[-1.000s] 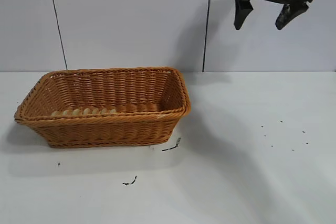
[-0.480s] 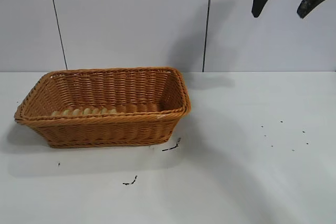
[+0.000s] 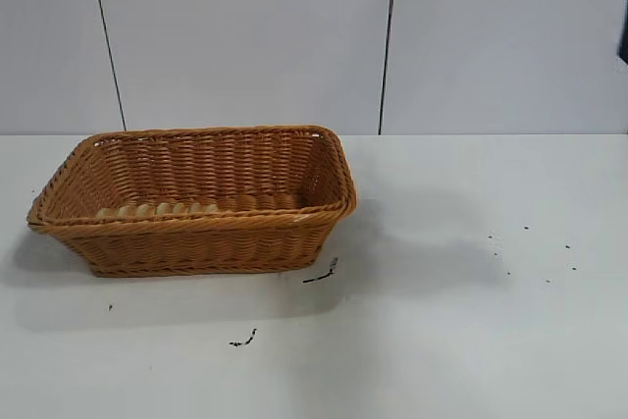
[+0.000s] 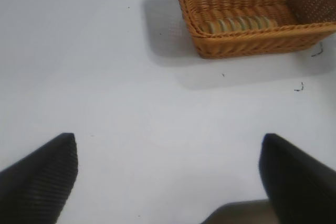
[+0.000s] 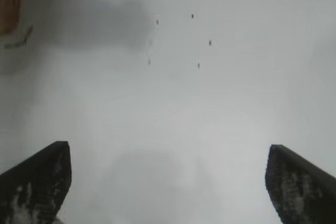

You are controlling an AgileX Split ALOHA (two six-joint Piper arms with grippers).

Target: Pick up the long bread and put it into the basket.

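Observation:
The wicker basket (image 3: 196, 198) stands at the table's left. The long bread (image 3: 157, 210) lies inside it along the near wall, only its ridged top showing over the rim. Basket (image 4: 252, 11) and bread (image 4: 239, 24) also show in the left wrist view. My left gripper (image 4: 168, 177) is open and empty, high above bare table, well away from the basket. My right gripper (image 5: 168, 182) is open and empty, high over the right part of the table; it is almost out of the exterior view. A corner of the basket (image 5: 9, 1) shows in the right wrist view.
Small dark crumbs lie on the white table near the basket's front right corner (image 3: 321, 274), in front of it (image 3: 243, 340), and scattered at the right (image 3: 535, 252). A grey panelled wall stands behind the table.
The right gripper, open, rose up and to the right and has almost left the exterior view. The basket and bread have not moved.

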